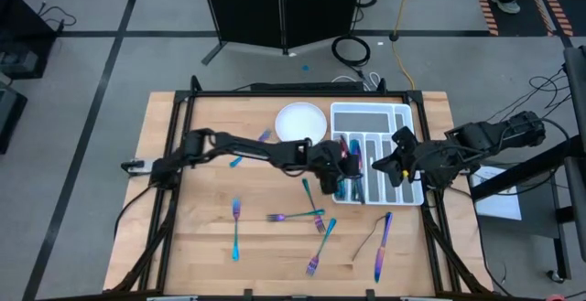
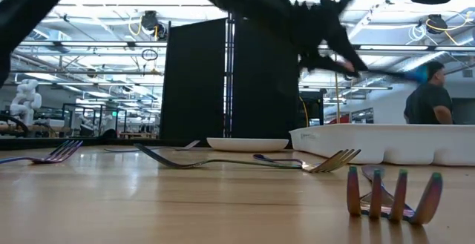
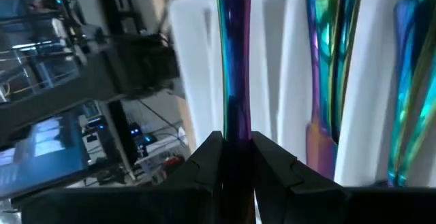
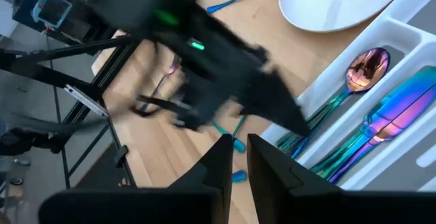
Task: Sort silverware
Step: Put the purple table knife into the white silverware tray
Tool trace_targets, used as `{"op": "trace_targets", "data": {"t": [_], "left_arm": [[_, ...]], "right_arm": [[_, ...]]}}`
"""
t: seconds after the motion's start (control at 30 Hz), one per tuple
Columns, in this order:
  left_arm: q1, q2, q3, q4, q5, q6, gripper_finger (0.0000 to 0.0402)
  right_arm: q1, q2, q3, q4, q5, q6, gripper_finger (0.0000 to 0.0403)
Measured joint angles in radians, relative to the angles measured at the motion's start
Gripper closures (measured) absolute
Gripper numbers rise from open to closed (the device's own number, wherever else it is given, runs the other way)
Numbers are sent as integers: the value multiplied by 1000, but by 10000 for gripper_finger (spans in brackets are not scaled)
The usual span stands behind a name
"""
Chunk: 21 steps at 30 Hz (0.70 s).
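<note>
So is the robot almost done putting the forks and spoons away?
Not yet. Some pieces already lie in the tray, like a spoon. The left gripper is shut on another piece over the tray. Several forks and a knife wait on the table. The right gripper hovers empty.

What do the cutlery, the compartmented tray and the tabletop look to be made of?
The silverware looks like polished metal with an iridescent blue-purple coating; it reflects sharply. The tray seems moulded white plastic, smooth with rounded walls, though glazed ceramic can't be ruled out. The tabletop appears to be light wood, showing plank seams and grain.
</note>
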Motion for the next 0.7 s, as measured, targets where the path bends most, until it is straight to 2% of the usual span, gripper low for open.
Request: {"op": "trace_targets", "data": {"t": [0.27,0.5,0.7], "left_arm": [[53,120,73,17,68,29,345],[80,122,75,15,96,100,345],[85,122,75,-89,126,185,345]], "right_arm": [[-4,0,0,5,1,0,365],[-4,0,0,5,10,-3,365],[-4,0,0,5,10,11,365]]}}
